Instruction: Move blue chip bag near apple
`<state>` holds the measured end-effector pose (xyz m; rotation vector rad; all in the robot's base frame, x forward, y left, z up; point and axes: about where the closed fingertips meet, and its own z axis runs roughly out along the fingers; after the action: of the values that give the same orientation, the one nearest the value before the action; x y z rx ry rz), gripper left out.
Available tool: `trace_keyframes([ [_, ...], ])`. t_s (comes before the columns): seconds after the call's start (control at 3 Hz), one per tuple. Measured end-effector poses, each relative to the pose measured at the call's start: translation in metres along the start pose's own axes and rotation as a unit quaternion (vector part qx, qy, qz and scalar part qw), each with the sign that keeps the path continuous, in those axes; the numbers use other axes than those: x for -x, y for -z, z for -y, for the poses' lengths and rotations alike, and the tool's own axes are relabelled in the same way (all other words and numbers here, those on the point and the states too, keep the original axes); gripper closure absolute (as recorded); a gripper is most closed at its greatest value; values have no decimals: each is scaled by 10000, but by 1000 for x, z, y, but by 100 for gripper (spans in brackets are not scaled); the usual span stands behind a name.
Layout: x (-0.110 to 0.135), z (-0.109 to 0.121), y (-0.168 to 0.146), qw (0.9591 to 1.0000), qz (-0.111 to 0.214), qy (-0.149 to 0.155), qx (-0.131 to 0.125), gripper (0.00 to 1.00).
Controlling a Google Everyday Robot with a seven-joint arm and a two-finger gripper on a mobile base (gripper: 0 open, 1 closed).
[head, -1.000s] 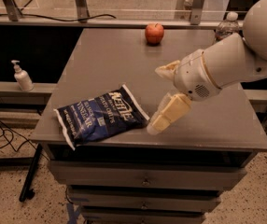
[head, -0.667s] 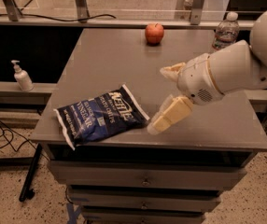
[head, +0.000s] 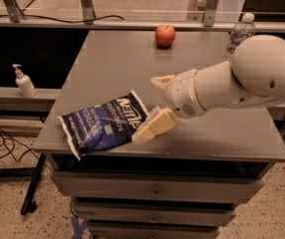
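Note:
The blue chip bag (head: 100, 127) lies flat near the front left corner of the grey table (head: 107, 63). The apple (head: 165, 35) stands at the table's far edge, well apart from the bag. My gripper (head: 146, 109) is open at the bag's right end. Its lower finger (head: 152, 127) reaches the bag's right edge, and its upper finger (head: 161, 81) points left above the tabletop behind the bag. The white arm comes in from the right.
A clear water bottle (head: 239, 31) stands at the table's far right, behind my arm. A soap dispenser (head: 24, 81) sits on a lower shelf to the left. Drawers (head: 152, 190) lie under the tabletop. Cables trail on the floor at left.
My arm and gripper have moved left toward the bag, and the lower finger now reaches its right edge. The bag and apple have not moved.

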<state>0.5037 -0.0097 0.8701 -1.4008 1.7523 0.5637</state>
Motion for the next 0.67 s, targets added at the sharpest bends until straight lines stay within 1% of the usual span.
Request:
trace_keyframes([
  [0.33, 3, -7, -30, 9996, 35, 67, 255, 0],
  [0.67, -1, -11, -44, 9993, 19, 59, 377, 18],
])
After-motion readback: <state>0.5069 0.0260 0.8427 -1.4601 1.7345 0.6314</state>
